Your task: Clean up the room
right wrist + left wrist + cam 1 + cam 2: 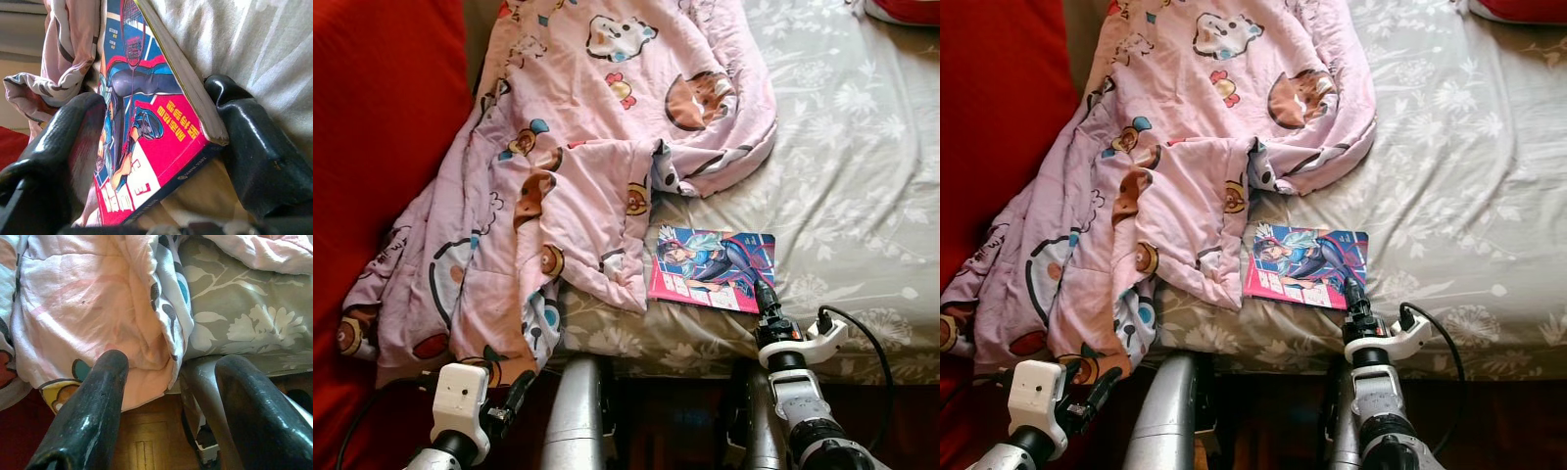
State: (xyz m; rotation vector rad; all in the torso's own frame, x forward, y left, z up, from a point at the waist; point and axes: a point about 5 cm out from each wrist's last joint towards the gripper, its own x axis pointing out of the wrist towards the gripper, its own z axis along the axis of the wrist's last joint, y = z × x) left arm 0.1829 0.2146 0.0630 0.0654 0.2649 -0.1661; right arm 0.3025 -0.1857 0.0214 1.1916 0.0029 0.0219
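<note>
- Since the comic book (713, 267) is lying flat on the bed (842, 176) near its front edge, just right of the pink blanket (558, 166), the pickup step looks to be in hand.
- The book's near corner is bracketed by the right hand (766, 299), fingers apart, not yet clamped.
- A squeeze and lift would be needed next, probably.
- The left hand (514, 392) is held low by the blanket's hanging edge, fingers spread, nothing gripped.
</note>
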